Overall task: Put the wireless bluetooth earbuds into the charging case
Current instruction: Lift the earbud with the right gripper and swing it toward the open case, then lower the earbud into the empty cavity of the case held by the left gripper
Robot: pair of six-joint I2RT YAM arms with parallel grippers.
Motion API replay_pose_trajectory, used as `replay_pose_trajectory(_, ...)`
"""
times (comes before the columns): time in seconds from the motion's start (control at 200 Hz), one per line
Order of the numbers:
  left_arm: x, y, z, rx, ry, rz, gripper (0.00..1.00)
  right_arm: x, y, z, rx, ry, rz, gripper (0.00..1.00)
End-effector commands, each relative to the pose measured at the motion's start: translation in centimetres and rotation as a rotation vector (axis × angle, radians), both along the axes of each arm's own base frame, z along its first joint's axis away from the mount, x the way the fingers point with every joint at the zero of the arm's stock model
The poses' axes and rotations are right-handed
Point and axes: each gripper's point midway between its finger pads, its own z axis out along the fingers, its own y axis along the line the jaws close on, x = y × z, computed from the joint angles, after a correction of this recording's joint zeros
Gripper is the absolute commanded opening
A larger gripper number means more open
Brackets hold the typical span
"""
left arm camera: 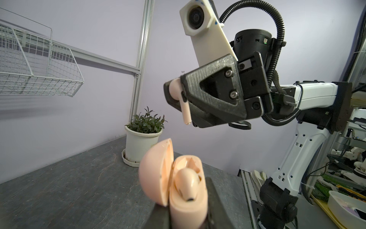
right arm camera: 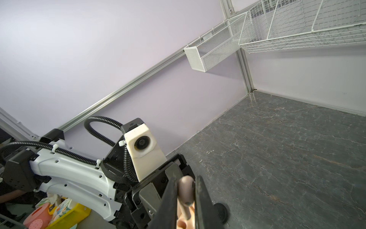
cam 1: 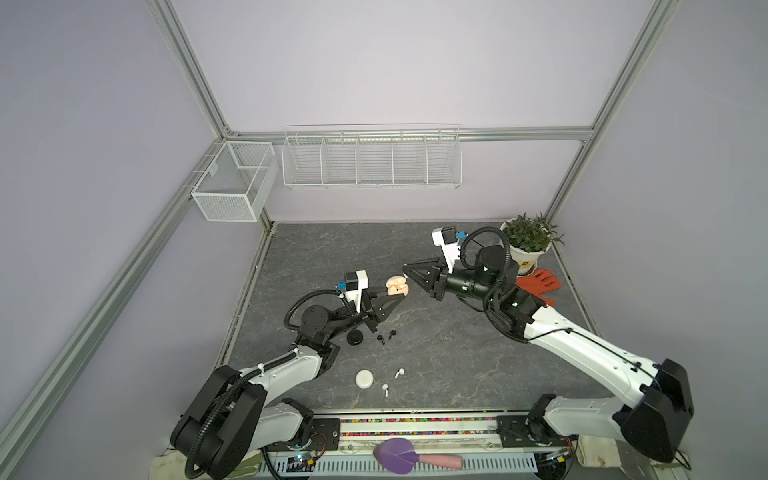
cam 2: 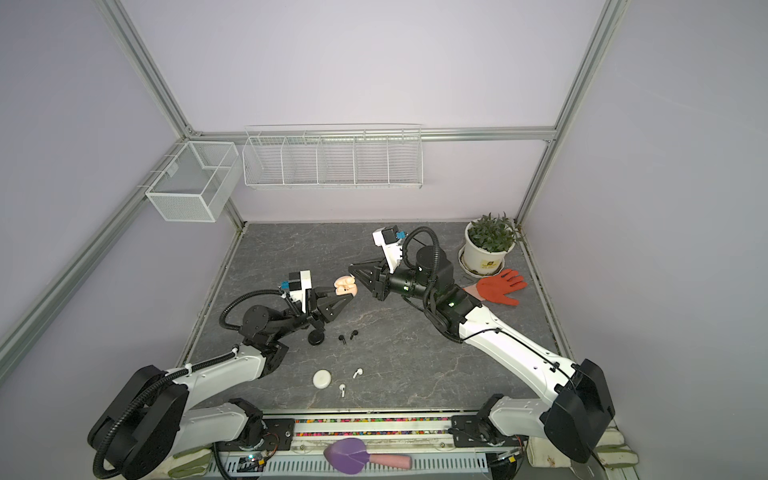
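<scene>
Right tool (cam 1: 409, 269) is pinched narrow on a pink earbud (left arm camera: 175, 90): head between the fingers, stem hanging clear below them. It hovers just above the pink charging case (left arm camera: 190, 208), not touching. The left tool (cam 1: 397, 298) clamps that case by its base and holds it up off the desk (cam 1: 457, 353), lid (left arm camera: 154, 174) swung open. Inside, the seated pink earbud (left arm camera: 188, 183) is already home and the free socket (left arm camera: 191, 161) beside it is empty. So the pink pair is half done. My read of the step in hand: line the stem up with the free socket and drop it in. The rest looks untouched. The black earbuds (cam 1: 380, 338) lie loose on the desk beside the round black case (cam 1: 355, 337). The white earbuds (cam 1: 400, 372) lie loose next to the round white case (cam 1: 364, 379), nearer the robot base. Both those cases look shut, though they're too small to be sure. Tally: one of six in, one in the air, four to go, and likely two cases to open.
</scene>
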Motion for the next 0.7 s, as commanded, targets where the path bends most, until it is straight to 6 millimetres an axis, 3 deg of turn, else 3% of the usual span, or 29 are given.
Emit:
replay_pose_trajectory(0.0,-0.6,0.0,1.4,-0.010,-0.073,-0.014,0.00,-1.7,0.1,1.0,0.048,-0.021,0.072,0.07)
replay_pose_trajectory(0.695,-1.0,0.2,1.9,-0.016,-0.107,-0.011,0.00,-2.5,0.1,-0.5,0.054,-0.008,0.066,0.06)
